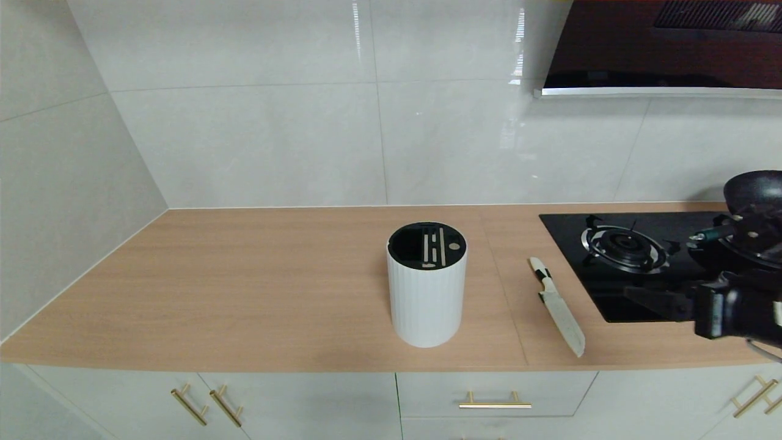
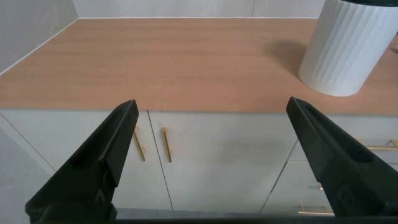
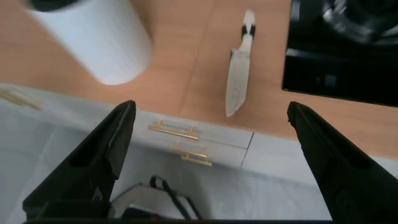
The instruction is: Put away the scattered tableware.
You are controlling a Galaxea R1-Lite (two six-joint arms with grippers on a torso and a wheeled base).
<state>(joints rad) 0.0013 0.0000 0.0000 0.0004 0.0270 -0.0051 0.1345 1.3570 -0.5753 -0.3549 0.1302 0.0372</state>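
Now I am seeing the left gripper [image 2: 211,102] hanging wide open and empty before the cabinet doors [image 2: 186,155], and the right gripper [image 3: 210,106] gaping empty by the counter [image 1: 244,287] front. Farther back, the knife [image 1: 557,305] is lying flat between the white holder [image 1: 427,299] on its left and the stove [image 1: 623,244] on its right.

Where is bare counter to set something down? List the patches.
Free: the wide countertop stretch from the left wall to the knife holder, and the strip behind it. Crowded: right of the holder, where the knife lies close beside the stove.
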